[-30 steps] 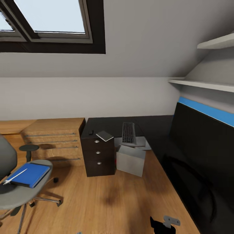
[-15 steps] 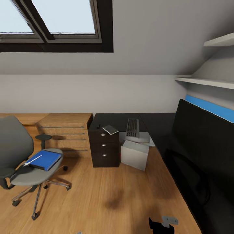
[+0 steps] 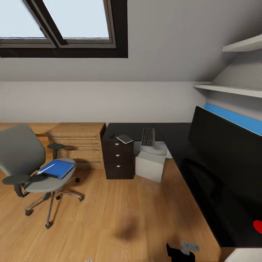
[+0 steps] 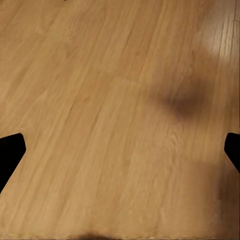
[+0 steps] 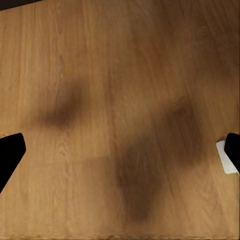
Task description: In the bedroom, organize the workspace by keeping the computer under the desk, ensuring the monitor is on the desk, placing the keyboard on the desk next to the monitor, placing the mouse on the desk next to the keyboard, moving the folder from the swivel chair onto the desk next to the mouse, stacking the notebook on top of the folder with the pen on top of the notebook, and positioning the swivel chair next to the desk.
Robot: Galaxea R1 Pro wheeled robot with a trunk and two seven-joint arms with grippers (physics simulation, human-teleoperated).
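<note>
Folder (image 3: 58, 169) lies on swivel chair (image 3: 36, 171), left of desk (image 3: 171, 140) bearing keyboard (image 3: 147, 137)

open wood floor (image 3: 120, 214) ahead, swivel chair (image 3: 32, 163) left, desk (image 3: 189, 160) right

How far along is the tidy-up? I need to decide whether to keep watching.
Partly done: the monitor, keyboard and mouse are on the desk, with the computer beneath it.
In hand: nothing; the left gripper and right gripper hang open over the floor.
Left: the folder, with the pen on it, lies on the swivel chair, which stands apart from the desk. The notebook lies unstacked on the desk.
</note>
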